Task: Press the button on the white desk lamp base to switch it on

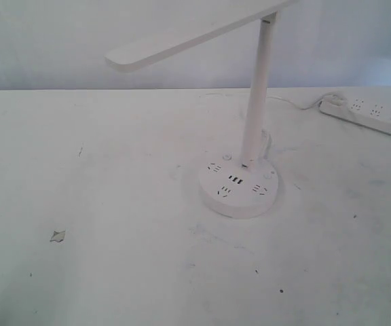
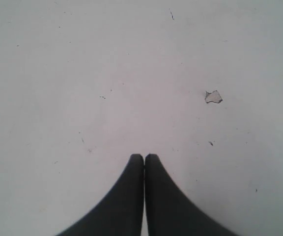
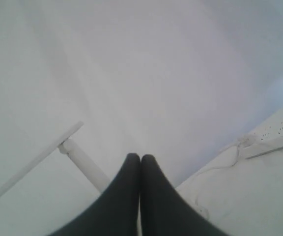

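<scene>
Sitting right of centre on the white bench (image 1: 100, 258): thick round white base (image 1: 239, 193) of the white slim-poled desk lamp (image 1: 256, 102). Right tool (image 3: 140, 157) pinched closed, empty, has the lamp in view; left tool (image 2: 144, 157) closed, empty, sees only bench. Right arm judged nearer.

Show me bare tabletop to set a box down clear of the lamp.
Biggest free patch: the left half of the white table, from the small grey chip across to the round white lamp base. The front strip below the base is bare too. Crowded: back right, where the long white power strip lies near the slim white lamp pole.
</scene>
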`<control>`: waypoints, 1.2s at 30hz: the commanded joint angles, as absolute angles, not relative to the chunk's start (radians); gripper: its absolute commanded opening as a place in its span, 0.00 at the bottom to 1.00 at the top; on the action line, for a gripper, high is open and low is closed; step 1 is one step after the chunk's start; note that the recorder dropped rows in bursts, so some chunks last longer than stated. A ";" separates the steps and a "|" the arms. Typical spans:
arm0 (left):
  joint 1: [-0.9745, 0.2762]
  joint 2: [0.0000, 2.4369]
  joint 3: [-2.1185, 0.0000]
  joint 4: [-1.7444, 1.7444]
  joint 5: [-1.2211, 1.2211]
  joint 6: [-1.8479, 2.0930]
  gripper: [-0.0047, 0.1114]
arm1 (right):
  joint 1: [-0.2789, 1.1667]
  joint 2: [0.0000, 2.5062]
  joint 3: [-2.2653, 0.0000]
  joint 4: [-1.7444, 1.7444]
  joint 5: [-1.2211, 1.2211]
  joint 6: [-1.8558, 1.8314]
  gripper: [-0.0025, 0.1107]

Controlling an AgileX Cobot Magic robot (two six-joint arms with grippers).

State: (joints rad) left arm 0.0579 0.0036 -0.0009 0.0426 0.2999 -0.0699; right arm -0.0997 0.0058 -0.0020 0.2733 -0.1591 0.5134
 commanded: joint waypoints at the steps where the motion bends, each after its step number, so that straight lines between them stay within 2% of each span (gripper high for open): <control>1: 0.058 0.000 0.000 0.035 0.304 -0.071 0.04 | -0.100 0.000 0.000 0.275 -0.189 0.555 0.02; 3: 0.058 0.000 0.000 0.035 0.304 -0.071 0.04 | -0.100 0.000 0.000 0.275 -0.285 0.564 0.02; 5: 0.058 0.000 0.000 0.035 0.304 -0.071 0.04 | -0.100 0.000 0.000 0.275 -0.568 0.562 0.02; 7: 0.058 0.000 0.000 0.035 0.304 -0.071 0.04 | -0.100 0.000 0.000 0.270 -0.739 0.526 0.02; 9: 0.058 0.000 0.000 0.035 0.304 -0.071 0.04 | -0.100 0.000 -0.017 0.221 -0.821 0.461 0.02; 13: 0.058 0.000 0.000 0.035 0.304 -0.071 0.04 | -0.100 0.002 -0.099 -0.127 -0.744 0.467 0.02; 18: 0.058 0.000 0.000 0.035 0.304 -0.071 0.04 | -0.100 0.155 -0.185 -0.531 -0.770 0.603 0.02; 25: 0.058 0.000 0.000 0.035 0.304 -0.071 0.04 | -0.100 0.435 -0.270 -0.777 -0.952 0.633 0.02; 31: 0.058 0.000 0.000 0.035 0.304 -0.071 0.04 | -0.100 0.702 -0.355 -1.173 -1.001 0.646 0.02; 36: 0.058 0.000 0.000 0.035 0.304 -0.071 0.04 | -0.100 0.875 -0.358 -1.216 -1.042 0.686 0.02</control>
State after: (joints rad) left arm 0.0579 0.0036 -0.0009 0.0426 0.2999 -0.0699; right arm -0.0997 0.8021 -0.3492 -1.1885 -1.0124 0.6622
